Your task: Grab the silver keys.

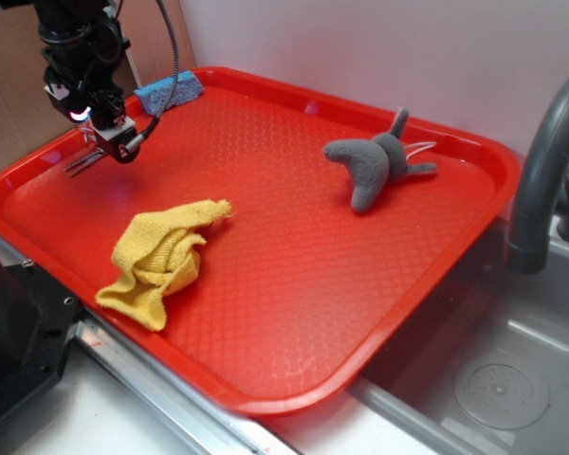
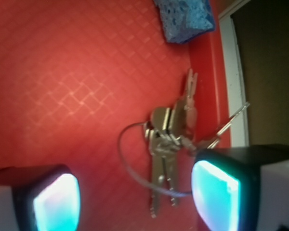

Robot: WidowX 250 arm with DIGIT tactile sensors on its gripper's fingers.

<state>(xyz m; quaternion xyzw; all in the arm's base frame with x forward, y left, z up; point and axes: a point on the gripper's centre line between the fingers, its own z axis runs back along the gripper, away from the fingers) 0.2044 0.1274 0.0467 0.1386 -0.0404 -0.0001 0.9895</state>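
Two fingertips [image 2: 58, 202] of the hand [image 2: 135, 197] stand spread, empty, so the silver keys [image 2: 169, 144] lie just beneath the gap, nearer the right pad, flat on the red tray [image 2: 77, 72] by its rim. Beyond: blue sponge [image 2: 185, 17]. Well apart: yellow cloth [image 1: 163, 258], grey plush [image 1: 375, 166].
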